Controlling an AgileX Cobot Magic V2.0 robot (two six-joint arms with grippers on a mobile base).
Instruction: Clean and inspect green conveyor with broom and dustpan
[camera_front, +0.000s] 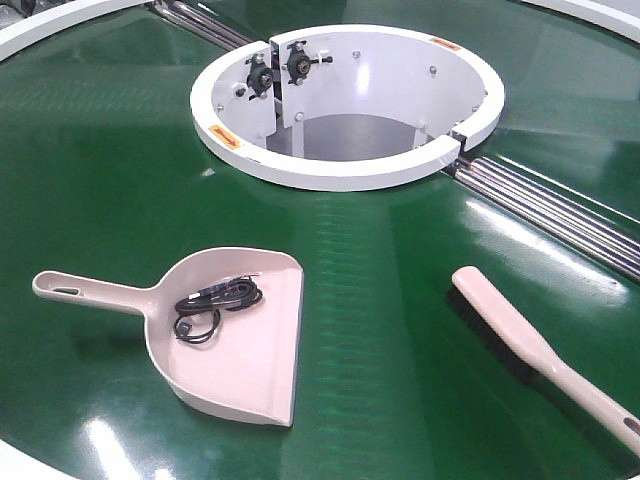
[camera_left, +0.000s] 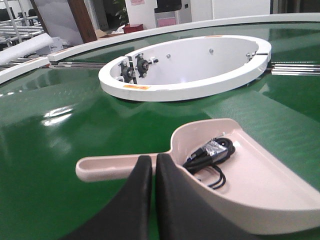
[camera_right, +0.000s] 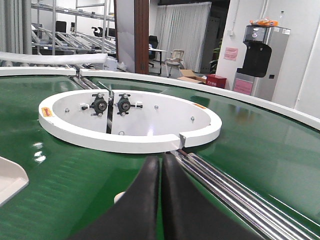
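Over the green conveyor both grippers — left gripper, right gripper — sit pressed closed, holding nothing.

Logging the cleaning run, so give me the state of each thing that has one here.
dustpan: lying flat on the belt, black cable coiled inside.
broom: lying on the belt, untouched.
left gripper: shut, empty, beside the dustpan handle.
right gripper: shut, empty.
green conveyor: glossy, no loose debris visible.
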